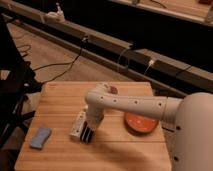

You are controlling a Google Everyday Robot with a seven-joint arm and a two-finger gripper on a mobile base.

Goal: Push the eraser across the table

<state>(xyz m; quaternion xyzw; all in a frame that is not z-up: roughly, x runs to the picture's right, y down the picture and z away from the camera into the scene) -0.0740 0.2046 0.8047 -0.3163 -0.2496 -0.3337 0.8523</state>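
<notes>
Camera view: small square light wooden plank table [60, 97], seen from above and in front, over a brown floor with black cables.

White jointed robot arm [132, 103] comes in from the right and bends down at the elbow over the table's middle. The gripper [89, 131] points down at the tabletop, just right of the white bottle [78, 125], which lies on its side, roughly lengthwise front to back. Finger state: cannot tell.

Flat black elongated eraser with lengthwise groove [88, 134]: only a dark ribbed block shows directly under the gripper's tip, just above the table surface, touching or nearly touching the bottle's right side. Can't separate eraser from fingertips here. It is left of centre, toward the front half of the table.

Light-blue wavy-edged pad [40, 138] lies flat near the front-left corner, well apart from bottle and gripper.

Round orange-red dish [141, 122] sits on the right half, partly behind the forearm.

Long dark rail [150, 57] with cables crosses behind the table.
</notes>
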